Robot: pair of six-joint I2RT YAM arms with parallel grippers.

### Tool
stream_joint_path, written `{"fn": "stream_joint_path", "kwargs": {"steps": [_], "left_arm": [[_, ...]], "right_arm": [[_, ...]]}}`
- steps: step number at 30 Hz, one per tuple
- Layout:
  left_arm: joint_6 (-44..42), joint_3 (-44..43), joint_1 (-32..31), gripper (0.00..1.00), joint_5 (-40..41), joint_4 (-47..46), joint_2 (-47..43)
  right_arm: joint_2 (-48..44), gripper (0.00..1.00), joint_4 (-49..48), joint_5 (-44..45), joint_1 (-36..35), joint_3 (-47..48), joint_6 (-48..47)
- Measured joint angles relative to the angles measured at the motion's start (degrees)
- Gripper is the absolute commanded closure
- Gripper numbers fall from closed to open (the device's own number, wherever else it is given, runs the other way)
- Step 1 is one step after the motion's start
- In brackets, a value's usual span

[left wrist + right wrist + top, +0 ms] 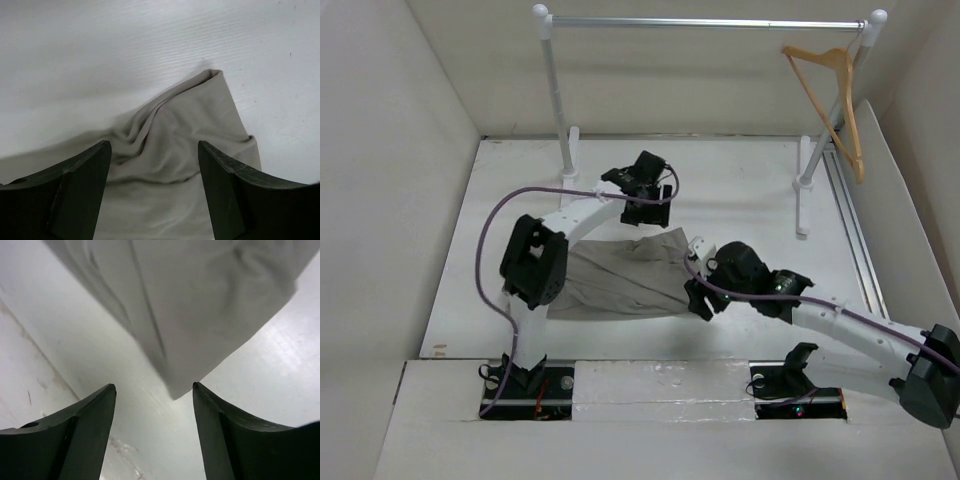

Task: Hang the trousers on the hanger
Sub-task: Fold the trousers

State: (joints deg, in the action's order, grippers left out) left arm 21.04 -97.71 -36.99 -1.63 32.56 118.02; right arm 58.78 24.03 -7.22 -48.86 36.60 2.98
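The grey-beige trousers (615, 278) lie folded and wrinkled on the white table between the two arms. The tan wooden hanger (835, 95) hangs by its hook from the right end of the rail, far from both grippers. My left gripper (653, 205) is open and empty just above the trousers' far right corner; in the left wrist view that corner (190, 125) lies ahead and to the right of the gap between the open fingers of the gripper (155, 150). My right gripper (699, 298) is open and empty at the trousers' near right corner; in the right wrist view the cloth corner (200, 305) ends just ahead of the gripper (154, 390).
A silver rail (710, 22) on white posts (558, 100) spans the back of the table. White walls close in the left, back and right sides. A raised white strip (650, 380) runs along the near edge by the arm bases.
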Motion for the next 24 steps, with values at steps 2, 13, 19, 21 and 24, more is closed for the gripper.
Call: {"fn": "stream_joint_path", "kwargs": {"steps": [2,13,19,21,24], "left_arm": [[1.7,4.5,1.5,0.34,1.8,-0.2,-6.8],[15.0,32.0,12.0,0.43,11.9,2.2,-39.1],[23.2,46.3,18.3,0.43,12.4,8.8,-48.5],[24.3,48.8,22.3,0.43,11.5,9.3,-51.3],[25.3,51.3,25.2,0.43,10.9,9.7,-53.1]], "right_arm": [[1.2,0.48,-0.5,-0.3,2.7,2.8,-2.2],[29.3,0.09,-13.0,-9.1,23.8,16.4,-7.7],[42.7,0.14,-22.6,-15.8,25.6,21.0,-3.7],[44.6,0.15,-24.3,-17.6,25.6,21.0,-1.8],[46.2,0.18,-28.4,-19.7,25.7,20.9,0.6]]}}
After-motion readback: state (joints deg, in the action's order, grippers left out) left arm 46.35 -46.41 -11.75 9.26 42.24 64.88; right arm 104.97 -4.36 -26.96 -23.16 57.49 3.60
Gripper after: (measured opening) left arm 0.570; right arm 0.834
